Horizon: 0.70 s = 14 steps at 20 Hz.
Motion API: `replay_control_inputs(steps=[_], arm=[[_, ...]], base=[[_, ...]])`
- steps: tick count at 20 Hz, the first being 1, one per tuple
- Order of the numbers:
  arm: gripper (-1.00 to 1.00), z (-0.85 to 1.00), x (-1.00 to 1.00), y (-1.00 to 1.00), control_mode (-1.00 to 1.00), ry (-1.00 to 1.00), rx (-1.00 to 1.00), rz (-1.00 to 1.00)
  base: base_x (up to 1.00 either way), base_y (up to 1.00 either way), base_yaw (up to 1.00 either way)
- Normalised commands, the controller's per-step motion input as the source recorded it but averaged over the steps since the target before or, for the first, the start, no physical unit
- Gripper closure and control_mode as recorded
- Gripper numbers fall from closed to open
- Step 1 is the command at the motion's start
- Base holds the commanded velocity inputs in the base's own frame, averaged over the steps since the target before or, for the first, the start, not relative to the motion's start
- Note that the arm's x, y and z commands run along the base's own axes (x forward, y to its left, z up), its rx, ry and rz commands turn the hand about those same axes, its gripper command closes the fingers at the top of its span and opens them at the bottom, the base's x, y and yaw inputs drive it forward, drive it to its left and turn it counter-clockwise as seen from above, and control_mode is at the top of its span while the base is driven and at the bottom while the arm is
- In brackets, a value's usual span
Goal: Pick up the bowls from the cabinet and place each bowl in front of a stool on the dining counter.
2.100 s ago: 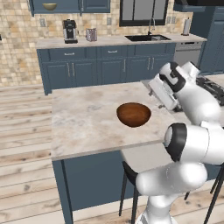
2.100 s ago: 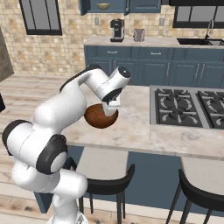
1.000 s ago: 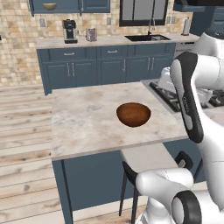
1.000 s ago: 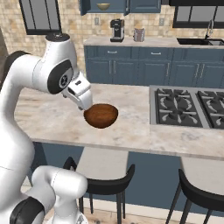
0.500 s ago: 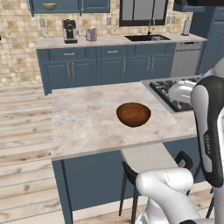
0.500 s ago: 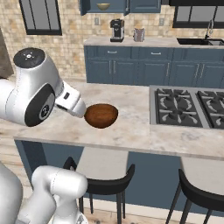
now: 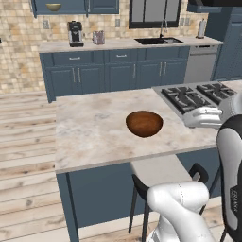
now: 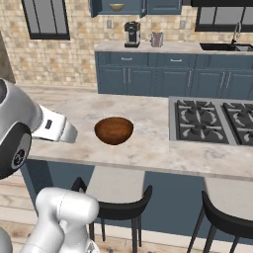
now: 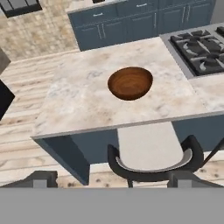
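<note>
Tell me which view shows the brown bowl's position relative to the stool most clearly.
The hand view: it looks down on the brown bowl on the dining counter, with the stool directly below it. The right base view shows both from the side; the left base view shows the bowl well but little stool.

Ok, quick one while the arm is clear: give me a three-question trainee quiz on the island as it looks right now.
1. True or false: the glossy reddish-brown round bowl stands on the beige marbled stone counter, in line with the black curved-back stool.
2. Which lies closest to that bowl? A) black gas cooktop B) black coffee machine C) olive-beige bowl up in the dark blue wall cabinet
3. Fill in: the pincer is ____, holding nothing.

Key: 1 true; 2 A; 3 open
</note>
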Motion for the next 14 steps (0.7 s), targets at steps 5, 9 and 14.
replay_control_inputs(steps=[5, 9, 14], arm=[[-1.00, 0.45, -0.46, 0.12, -1.00, 0.04, -0.18, 0.00], [-1.00, 0.57, -0.32, 0.00, -1.00, 0.21, -0.11, 0.00], [-1.00, 0.20, -0.27, 0.00, -1.00, 0.20, -0.07, 0.01]], base=[[0.00, 0.00, 0.00], [0.00, 0.00, 0.00], [0.00, 0.00, 0.00]])
